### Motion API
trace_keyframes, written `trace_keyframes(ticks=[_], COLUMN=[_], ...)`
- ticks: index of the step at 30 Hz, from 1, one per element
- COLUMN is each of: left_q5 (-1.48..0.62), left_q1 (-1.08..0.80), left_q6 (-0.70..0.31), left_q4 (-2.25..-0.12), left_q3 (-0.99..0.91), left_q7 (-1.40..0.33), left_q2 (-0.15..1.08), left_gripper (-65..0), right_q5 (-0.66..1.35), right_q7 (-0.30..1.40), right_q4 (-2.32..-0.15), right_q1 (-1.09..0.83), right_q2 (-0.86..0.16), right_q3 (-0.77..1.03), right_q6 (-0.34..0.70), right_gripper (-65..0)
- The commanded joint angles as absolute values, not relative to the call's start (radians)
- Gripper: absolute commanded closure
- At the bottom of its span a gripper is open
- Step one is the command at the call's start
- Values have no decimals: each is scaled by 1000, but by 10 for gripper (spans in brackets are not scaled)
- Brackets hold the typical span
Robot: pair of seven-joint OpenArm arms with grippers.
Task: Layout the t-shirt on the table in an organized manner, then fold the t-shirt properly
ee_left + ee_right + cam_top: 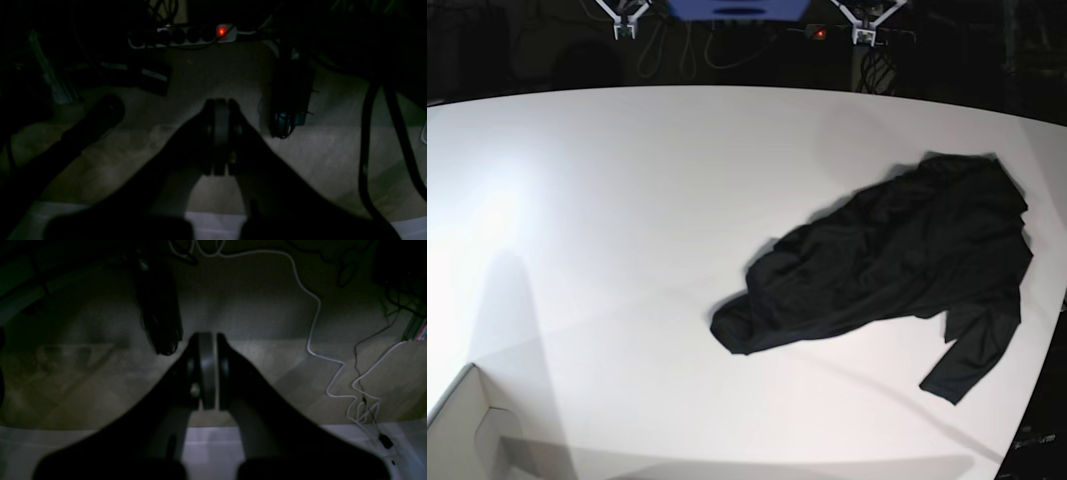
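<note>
Lying crumpled, the soft black t-shirt (897, 262) rests on the smooth table (627, 200).

Pretty sure I'm set up in a lab or robotics workspace. My wrist cams look down at carpeted floor (253, 306) strewn with loose white cables (315, 323), plus a power strip (183, 36) with its red switch glowing. My bench is one big white table (627, 200) in a dark room.

arms mostly cropped, box corner (472, 430) cut off
</note>
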State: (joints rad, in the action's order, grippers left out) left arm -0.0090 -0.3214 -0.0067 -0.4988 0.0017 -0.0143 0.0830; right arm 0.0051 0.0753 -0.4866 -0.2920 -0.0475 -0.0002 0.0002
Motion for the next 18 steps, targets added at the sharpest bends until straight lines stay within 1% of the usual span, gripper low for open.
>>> trace_keyframes(ticks=[1,4,6,12,18], left_q5=[-8,-15,-62,-255,-308], left_q1=[-334,-357,-390,-570,-697], left_q6=[-5,-5,-5,-5,-1], left_q4=[-507,-524,-582,-931,-1202], left_q3=[1,-1,-1,7,2], left_q7=[-8,-7,-7,-10,-10], left_q2=[85,87,107,208,294], left_gripper=[-1,-1,-1,-1,-1], right_q5=[5,5,5,5,5], right_q7=[71,67,42,21,22], right_q4=[-492,-499,-556,-878,-1102], right_q1=[-303,-317,-349,-533,-657], right_q2=[-50,-50,-50,-50,-58], right_q3=[4,4,4,4,2], right_q6=[5,5,5,5,5], right_gripper=[0,0,0,0,0])
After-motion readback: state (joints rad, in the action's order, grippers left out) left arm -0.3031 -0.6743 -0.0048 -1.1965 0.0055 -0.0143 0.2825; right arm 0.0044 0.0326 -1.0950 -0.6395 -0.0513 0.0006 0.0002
